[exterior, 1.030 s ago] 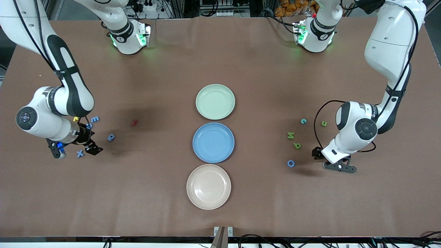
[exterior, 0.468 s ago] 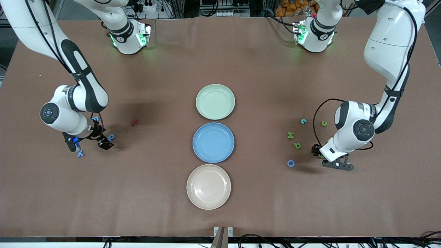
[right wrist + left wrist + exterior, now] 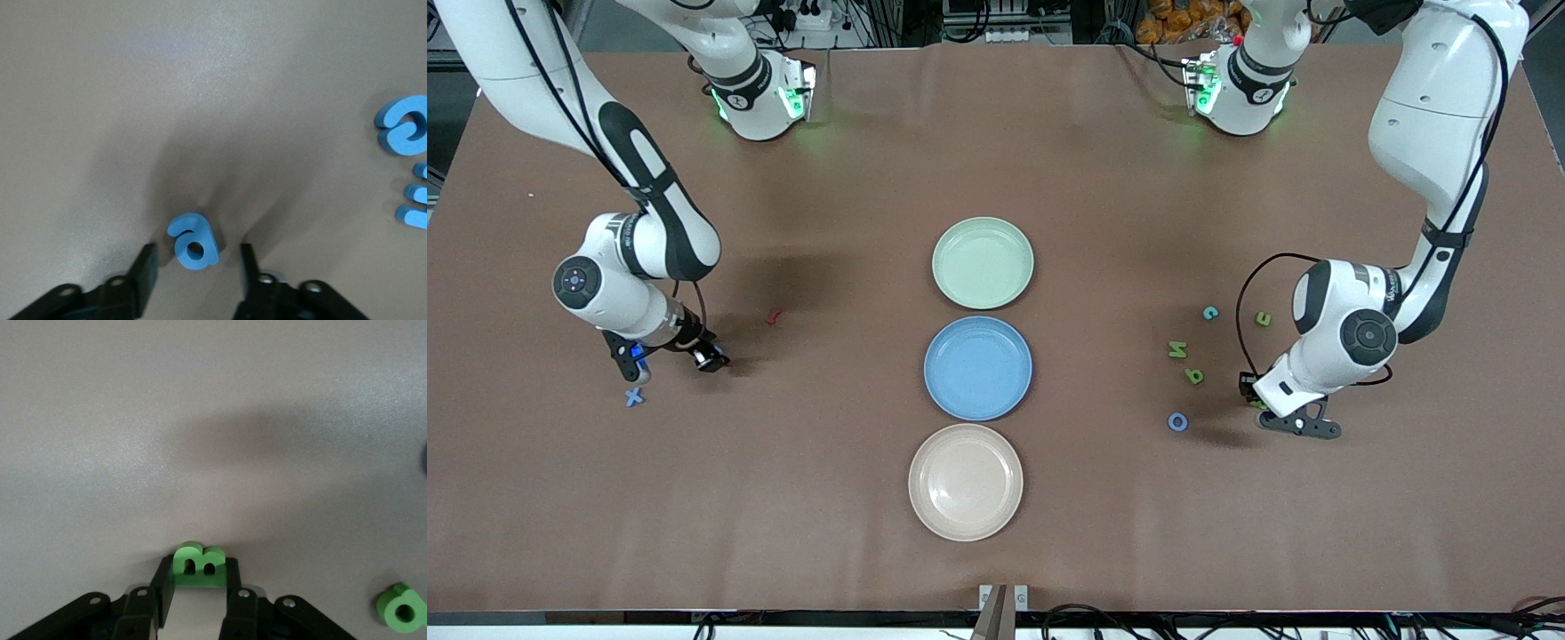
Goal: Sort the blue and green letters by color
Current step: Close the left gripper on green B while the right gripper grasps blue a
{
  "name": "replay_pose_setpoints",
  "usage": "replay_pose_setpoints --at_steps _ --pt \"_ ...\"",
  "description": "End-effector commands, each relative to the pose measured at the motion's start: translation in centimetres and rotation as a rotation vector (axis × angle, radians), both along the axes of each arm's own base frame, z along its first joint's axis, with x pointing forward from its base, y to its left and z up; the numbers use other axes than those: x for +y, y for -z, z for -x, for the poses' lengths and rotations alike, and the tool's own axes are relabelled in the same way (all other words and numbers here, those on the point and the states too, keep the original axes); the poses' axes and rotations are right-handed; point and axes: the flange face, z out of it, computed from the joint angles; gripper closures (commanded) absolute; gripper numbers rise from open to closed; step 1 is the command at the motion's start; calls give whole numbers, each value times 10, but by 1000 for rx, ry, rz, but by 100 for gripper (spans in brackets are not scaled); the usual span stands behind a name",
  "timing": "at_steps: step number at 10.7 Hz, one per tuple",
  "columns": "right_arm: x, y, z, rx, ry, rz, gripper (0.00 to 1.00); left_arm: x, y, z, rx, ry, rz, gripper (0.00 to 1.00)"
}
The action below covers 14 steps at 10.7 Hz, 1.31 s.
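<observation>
Four green letters (image 3: 1178,349) lie mid-frame at the left arm's end. I see the left gripper (image 3: 199,569) clamped on one, a green B (image 3: 198,561). My right gripper (image 3: 197,257) stands apart around a blue a (image 3: 193,243). Another blue letter (image 3: 415,197) is cut off at the frame edge.

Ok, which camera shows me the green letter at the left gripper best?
The left wrist view: the green B sits between the left gripper fingers, which press its sides. In the front view the arm hides all but a green sliver. The right wrist view does not show it.
</observation>
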Motion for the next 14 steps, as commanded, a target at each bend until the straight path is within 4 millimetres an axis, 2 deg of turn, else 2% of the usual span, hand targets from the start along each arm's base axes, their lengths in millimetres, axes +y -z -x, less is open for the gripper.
replay_pose_setpoints --at_steps 1,2,3,4,5,7,8,10,11,13,14 --pt "3 -5 6 -8 -16 15 82 1 -4 0 7 10 11 100" --pt "2 -3 7 -4 -35 16 93 -9 -11 -1 -3 14 23 100" --pt "1 -4 7 -4 -58 23 99 -23 -22 0 -6 3 50 100" --pt "1 -8 5 -10 -62 26 100 -36 -38 2 16 -21 87 100" --pt "1 -21 0 -27 -97 35 100 -49 -59 5 29 -46 120 100" --pt "3 -65 -11 -30 -236 46 100 -93 -93 20 74 -117 144 100" --pt "18 -86 -18 -20 -314 41 100 -122 -105 34 103 -170 148 100" --pt "65 -116 -36 -48 -476 41 100 -177 -127 74 117 -219 139 100" --pt "91 -129 -41 -48 -576 38 100 -199 -131 95 123 -236 128 100" --pt "162 -162 -42 -20 -687 28 100 -261 -129 146 148 -286 109 100" --pt "199 -172 -39 -33 -738 25 100 -293 -123 172 154 -305 101 100"
